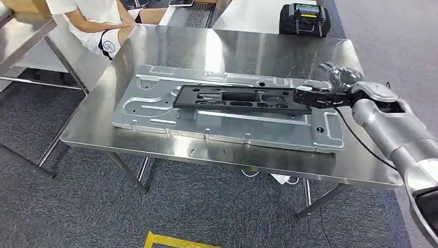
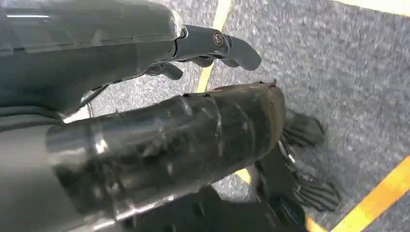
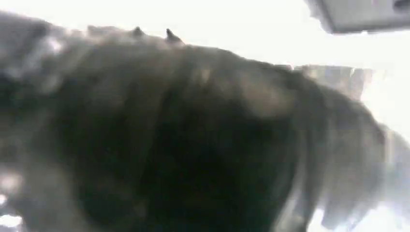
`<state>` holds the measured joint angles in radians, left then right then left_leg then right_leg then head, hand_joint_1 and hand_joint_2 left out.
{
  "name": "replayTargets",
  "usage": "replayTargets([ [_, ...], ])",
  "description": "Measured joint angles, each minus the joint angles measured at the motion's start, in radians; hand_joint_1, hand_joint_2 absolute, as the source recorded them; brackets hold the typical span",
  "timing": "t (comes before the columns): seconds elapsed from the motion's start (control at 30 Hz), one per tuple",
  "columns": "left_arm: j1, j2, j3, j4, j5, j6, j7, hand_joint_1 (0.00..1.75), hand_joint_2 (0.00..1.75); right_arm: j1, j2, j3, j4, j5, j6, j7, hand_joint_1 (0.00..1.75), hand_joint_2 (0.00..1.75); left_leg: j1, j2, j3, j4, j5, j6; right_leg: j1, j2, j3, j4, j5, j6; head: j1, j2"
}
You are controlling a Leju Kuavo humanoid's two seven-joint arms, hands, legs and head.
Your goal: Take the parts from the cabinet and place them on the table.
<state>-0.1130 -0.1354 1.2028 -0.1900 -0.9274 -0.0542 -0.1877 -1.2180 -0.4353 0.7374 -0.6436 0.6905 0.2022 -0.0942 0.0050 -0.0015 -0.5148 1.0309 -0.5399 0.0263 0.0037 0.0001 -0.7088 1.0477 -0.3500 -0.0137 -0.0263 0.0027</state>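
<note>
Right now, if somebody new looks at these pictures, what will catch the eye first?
First, the long black plastic frame lying on the stamped grey metal panel in the middle of the steel table. Next, the right hand at the frame's right end. A person sits beyond the table's far left corner.

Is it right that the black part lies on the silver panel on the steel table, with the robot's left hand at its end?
Not quite: it is the right hand at the end of the black part, as the head view shows. The part does lie on the silver panel on the steel table.
</note>
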Motion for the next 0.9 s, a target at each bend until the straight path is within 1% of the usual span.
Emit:
replayTargets([
  [0.03, -0.001, -0.003, 0.000, 0.000, -0.001, 0.000, 0.000, 0.00, 0.00, -0.010, -0.006, 0.000, 0.000, 0.000, 0.006, 0.002, 0.00, 0.00, -0.004, -0.002, -0.004, -0.002, 0.009, 0.002, -0.007, -0.003, -0.001, -0.004, 0.009, 0.007, -0.002, 0.000],
  [0.1, -0.001, -0.005, 0.000, 0.000, -0.001, 0.000, 0.000, 0.00, 0.00, -0.019, -0.006, 0.000, -0.001, 0.005, 0.015, 0.006, 0.00, 0.00, -0.011, -0.005, -0.013, -0.004, 0.030, 0.011, -0.012, -0.005, 0.000, -0.021, 0.034, 0.019, -0.002, 0.000],
  [0.13, 0.003, -0.009, 0.001, 0.001, -0.002, -0.001, 0.000, 0.00, 0.00, -0.023, -0.007, 0.000, -0.001, 0.009, 0.019, 0.008, 0.00, 0.00, 0.001, -0.005, -0.019, -0.022, 0.054, 0.018, -0.004, -0.003, -0.005, -0.027, 0.045, 0.026, -0.001, 0.000],
  [0.17, -0.001, -0.013, 0.001, 0.002, -0.002, -0.003, -0.002, 0.00, 0.00, -0.030, -0.011, 0.000, -0.001, 0.012, 0.021, 0.009, 0.00, 0.00, 0.004, 0.002, -0.024, -0.028, 0.073, 0.022, -0.012, 0.002, -0.016, -0.011, 0.001, 0.028, -0.003, 0.000],
  [0.2, 0.000, -0.013, 0.001, 0.002, -0.002, -0.003, -0.002, 0.00, 0.00, -0.039, -0.014, 0.000, -0.001, 0.014, 0.023, 0.010, 0.00, 0.00, 0.004, 0.003, -0.038, -0.030, 0.088, 0.035, -0.014, 0.002, -0.031, 0.035, -0.065, 0.029, 0.000, 0.000],
  [0.23, 0.001, -0.013, 0.002, 0.002, -0.002, -0.003, -0.002, 0.00, 0.00, -0.048, -0.017, 0.000, -0.001, 0.015, 0.024, 0.010, 0.00, 0.00, 0.004, 0.004, -0.055, -0.030, 0.099, 0.033, -0.017, 0.001, -0.047, 0.103, -0.129, 0.034, 0.000, 0.000],
  [0.27, 0.002, -0.014, 0.002, 0.002, -0.002, -0.003, -0.002, 0.00, 0.00, -0.052, -0.019, 0.000, -0.001, 0.015, 0.024, 0.011, 0.00, 0.00, 0.004, 0.004, -0.071, -0.029, 0.110, 0.033, -0.019, 0.001, -0.061, 0.178, -0.178, 0.039, 0.000, 0.000],
  [0.3, 0.001, -0.014, 0.002, 0.002, -0.002, -0.006, -0.002, 0.00, 0.00, -0.053, -0.021, 0.000, -0.001, 0.016, 0.026, 0.011, 0.00, 0.00, 0.004, 0.005, -0.087, -0.028, 0.122, 0.033, -0.021, 0.001, -0.069, 0.248, -0.207, 0.043, 0.000, 0.000],
  [0.33, 0.001, -0.014, 0.002, 0.002, -0.002, -0.006, -0.002, 0.00, 0.00, -0.053, -0.022, 0.001, -0.001, 0.016, 0.026, 0.011, 0.00, 0.00, 0.005, 0.005, -0.105, -0.027, 0.135, 0.031, -0.024, 0.001, -0.063, 0.290, -0.201, 0.047, 0.000, 0.000],
  [0.37, 0.001, -0.015, 0.002, 0.002, -0.004, -0.008, -0.003, 0.00, 0.00, -0.053, -0.024, 0.002, -0.001, 0.016, 0.027, 0.010, 0.00, 0.00, 0.006, 0.006, -0.123, -0.024, 0.147, 0.028, -0.027, 0.001, -0.038, 0.286, -0.171, 0.051, 0.000, 0.000],
  [0.4, 0.001, -0.016, 0.002, 0.002, -0.005, -0.008, -0.003, 0.00, 0.00, -0.055, -0.027, 0.002, -0.001, 0.015, 0.026, 0.010, 0.00, 0.00, 0.008, 0.006, -0.139, -0.019, 0.157, 0.024, -0.030, 0.000, 0.004, 0.247, -0.137, 0.053, 0.000, 0.000],
  [0.43, 0.001, -0.017, 0.002, 0.002, -0.008, -0.008, -0.003, 0.00, 0.00, -0.057, -0.029, 0.002, -0.002, 0.013, 0.025, 0.010, 0.00, 0.00, 0.011, 0.006, -0.155, -0.014, 0.165, 0.019, -0.033, 0.000, 0.062, 0.180, -0.114, 0.056, 0.000, 0.000],
  [0.47, 0.000, -0.018, 0.002, 0.002, -0.008, -0.008, -0.003, 0.00, 0.00, -0.061, -0.031, 0.003, -0.002, 0.010, 0.023, 0.008, 0.00, 0.00, 0.011, 0.006, -0.166, -0.004, 0.172, 0.012, -0.036, 0.000, 0.135, 0.090, -0.124, 0.059, 0.000, 0.000],
  [0.5, 0.001, -0.019, 0.003, 0.002, -0.010, -0.008, -0.003, 0.00, 0.00, -0.067, -0.033, 0.004, -0.003, 0.009, 0.022, 0.008, 0.00, 0.00, 0.007, 0.003, -0.179, 0.004, 0.178, 0.005, -0.029, 0.001, 0.195, -0.002, -0.175, 0.059, 0.000, 0.000],
  [0.53, 0.002, -0.019, 0.004, 0.002, -0.012, -0.008, -0.003, 0.00, 0.00, -0.067, -0.037, 0.004, -0.006, 0.006, 0.020, 0.007, 0.00, 0.00, 0.007, 0.004, -0.178, 0.002, 0.186, -0.002, -0.026, 0.006, 0.193, -0.006, -0.181, 0.044, -0.003, 0.000],
  [0.57, 0.001, -0.019, 0.005, 0.002, -0.014, -0.008, -0.003, 0.00, 0.00, -0.069, -0.039, 0.005, -0.006, 0.003, 0.019, 0.007, 0.00, 0.00, 0.007, 0.004, -0.178, 0.002, 0.195, -0.008, -0.026, 0.006, 0.187, -0.012, -0.178, 0.041, -0.001, 0.000],
  [0.6, 0.001, -0.019, 0.007, 0.002, -0.014, -0.008, -0.003, 0.00, 0.00, -0.070, -0.040, 0.008, -0.006, 0.000, 0.019, 0.007, 0.00, 0.00, 0.007, 0.002, -0.180, -0.003, 0.206, -0.014, -0.020, 0.006, 0.182, -0.006, -0.172, 0.033, -0.002, 0.000],
  [0.63, 0.005, -0.019, 0.008, 0.002, -0.015, -0.008, -0.003, 0.00, 0.00, -0.070, -0.040, 0.010, -0.005, -0.001, 0.019, 0.007, 0.00, 0.00, 0.006, -0.001, -0.184, -0.009, 0.216, -0.022, -0.021, 0.001, 0.174, -0.009, -0.160, 0.021, -0.001, 0.000],
  [0.67, 0.002, -0.019, 0.008, 0.002, -0.016, -0.008, -0.004, 0.00, 0.00, -0.071, -0.040, 0.011, -0.005, -0.004, 0.019, 0.007, 0.00, 0.00, 0.012, 0.000, -0.192, 0.007, 0.188, -0.027, -0.028, -0.002, 0.164, -0.012, -0.144, 0.009, -0.002, 0.000],
  [0.7, 0.002, -0.019, 0.009, 0.002, -0.018, -0.008, -0.004, 0.00, 0.00, -0.072, -0.040, 0.012, -0.006, -0.005, 0.018, 0.007, 0.00, 0.00, 0.012, 0.001, -0.211, 0.042, 0.130, -0.030, -0.026, -0.002, 0.150, -0.013, -0.131, -0.003, -0.002, 0.000],
  [0.73, 0.002, -0.019, 0.009, 0.002, -0.019, -0.008, -0.005, 0.00, 0.00, -0.073, -0.040, 0.013, -0.006, -0.007, 0.016, 0.007, 0.00, 0.00, 0.013, 0.001, -0.230, 0.113, 0.055, -0.032, -0.024, -0.002, 0.134, -0.012, -0.118, -0.009, -0.002, 0.000],
  [0.77, 0.003, -0.020, 0.010, 0.002, -0.021, -0.008, -0.006, 0.00, 0.00, -0.072, -0.040, 0.015, -0.006, -0.008, 0.015, 0.006, 0.00, 0.00, 0.013, 0.000, -0.249, 0.194, -0.001, -0.035, -0.023, -0.002, 0.117, -0.012, -0.105, -0.011, -0.002, 0.000],
  [0.8, 0.003, -0.021, 0.010, 0.002, -0.023, -0.010, -0.007, 0.00, 0.00, -0.072, -0.041, 0.017, -0.006, -0.010, 0.014, 0.005, 0.00, 0.00, 0.013, 0.001, -0.263, 0.267, -0.032, -0.037, -0.019, -0.002, 0.101, -0.011, -0.092, -0.012, -0.002, 0.000],
  [0.83, 0.003, -0.021, 0.010, 0.002, -0.023, -0.010, -0.009, 0.00, 0.00, -0.071, -0.044, 0.018, -0.006, -0.010, 0.013, 0.004, 0.00, 0.00, 0.014, 0.001, -0.264, 0.313, -0.033, -0.038, -0.015, -0.002, 0.085, -0.011, -0.080, -0.012, -0.002, 0.000],
  [0.87, 0.003, -0.021, 0.010, 0.002, -0.023, -0.010, -0.010, 0.00, 0.00, -0.070, -0.046, 0.019, -0.006, -0.012, 0.011, 0.004, 0.00, 0.00, 0.013, 0.001, -0.247, 0.323, -0.007, -0.035, -0.013, -0.002, 0.067, -0.010, -0.067, -0.012, -0.002, 0.000],
  [0.9, 0.003, -0.021, 0.010, 0.002, -0.023, -0.010, -0.011, 0.00, 0.00, -0.069, -0.048, 0.019, -0.006, -0.013, 0.010, 0.004, 0.00, 0.00, 0.012, 0.001, -0.211, 0.297, 0.031, -0.030, -0.010, -0.001, 0.050, -0.009, -0.055, -0.011, -0.002, 0.000],
])
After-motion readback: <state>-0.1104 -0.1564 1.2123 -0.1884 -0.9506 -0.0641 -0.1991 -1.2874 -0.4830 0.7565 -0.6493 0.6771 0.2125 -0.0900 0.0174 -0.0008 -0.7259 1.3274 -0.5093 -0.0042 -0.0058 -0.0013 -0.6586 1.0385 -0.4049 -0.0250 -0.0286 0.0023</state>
